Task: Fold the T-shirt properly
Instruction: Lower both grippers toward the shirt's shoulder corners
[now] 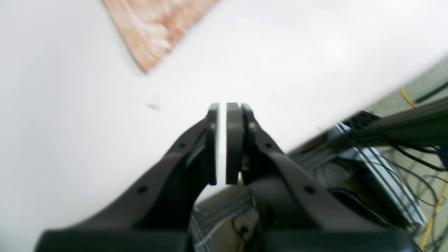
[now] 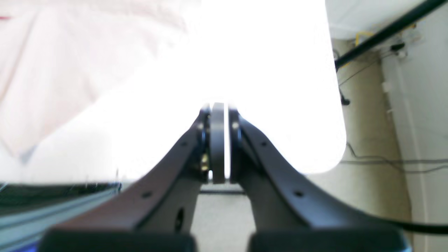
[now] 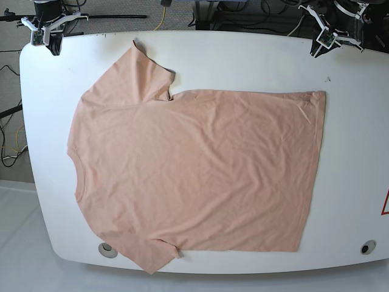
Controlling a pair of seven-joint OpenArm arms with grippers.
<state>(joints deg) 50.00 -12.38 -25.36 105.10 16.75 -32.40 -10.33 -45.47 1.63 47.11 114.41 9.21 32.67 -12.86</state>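
both jaws empty, shirt unfolded: the risks sit in the first grasp

the left jaws [image 1: 222, 143] are drawn nearly together with only a thin slit between the pads, holding nothing. the right jaws [image 2: 217, 143] are pressed together, also empty. both hang over bare desk [image 3: 243, 55] near its far edge, well apart from the cloth.

the shirt [image 3: 194, 170] lies flat and open across the desk, collar end toward the right arm's side, hem toward the left arm's side, one sleeve pointing to the far edge and one to the near edge. no fold is made yet.

likely trouble from here: jaws coming down while closed would push the cloth into a ridge rather than take it. a pinch that catches only the top layer would lift the front and leave the back behind. uneven lifts by the two arms would skew the fold line. the near sleeve lies at the desk's rim, so a drag could pull it off.
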